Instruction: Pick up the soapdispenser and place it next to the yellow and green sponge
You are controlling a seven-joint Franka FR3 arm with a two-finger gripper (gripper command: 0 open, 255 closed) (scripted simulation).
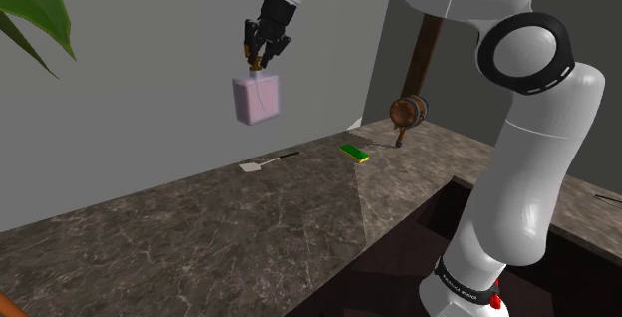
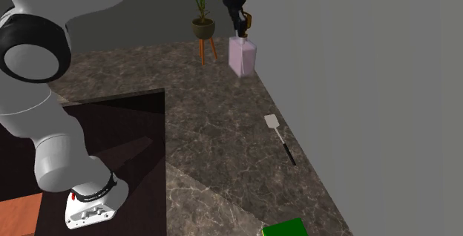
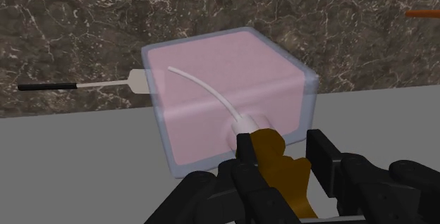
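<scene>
Our black pincer [image 3: 282, 148] clamps the brown pump [image 3: 269, 145] of the boxy translucent pink soap dispenser [image 3: 211, 103], hanging well above the dark veined stone surface [image 1: 199, 235]. We judge it rigid, bottom-heavy and prone to swing. Beyond lies the green-and-yellow sponge [image 1: 354, 153].

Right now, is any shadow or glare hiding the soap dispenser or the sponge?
Shoulder view: dim, even light, no glare; soap dispenser stands out against the grey wall, sponge readable. Second exterior view: sponge cropped by the bottom edge. Wrist view: the see-through dispenser shows its tube; end effector grips its brown pump.
</scene>
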